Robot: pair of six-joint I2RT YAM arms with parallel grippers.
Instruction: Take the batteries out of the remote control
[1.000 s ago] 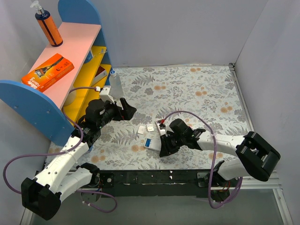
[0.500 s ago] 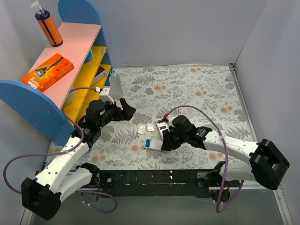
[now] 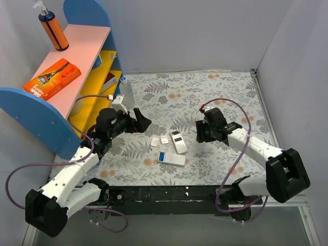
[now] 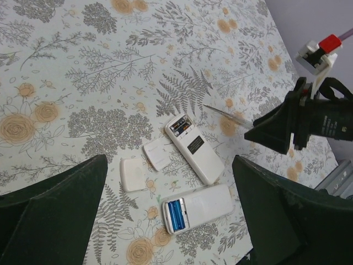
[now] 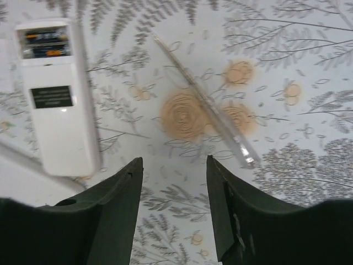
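Desk (image 3: 230, 87): floral top, with everything here in its left and middle parts
Shelf (image 3: 77, 56): stands along the left edge towards the far-left corner, with a box (image 3: 52, 78) and a bottle (image 3: 53, 28) on its pink top board
Left gripper (image 3: 142, 119): up above the desk, just right of the shelf and left of centre, with fingers (image 4: 55, 221) spread wide and nothing between them
Covers (image 4: 132, 174): two flat white pieces side by side on the desk, just left of the remotes and touching neither
Batteries (image 4: 176, 214): blue cells lying side by side in the open bay at the left end of the near remote, a little towards the near edge from centre
Near remote (image 3: 174, 159): white, lying flat and roughly in line with the near edge
Far remote (image 3: 178, 141): white, just beyond the near remote and angled towards the far edge; its bay at the far end is uncovered, with dark batteries still lying in it
Stick (image 5: 205, 100): thin and clear, flat on the desk just right of the far remote and apart from it
Right gripper (image 3: 200, 133): low over the desk right of the far remote, with fingers (image 5: 118, 204) parted, nothing held, and the stick lying just ahead of them
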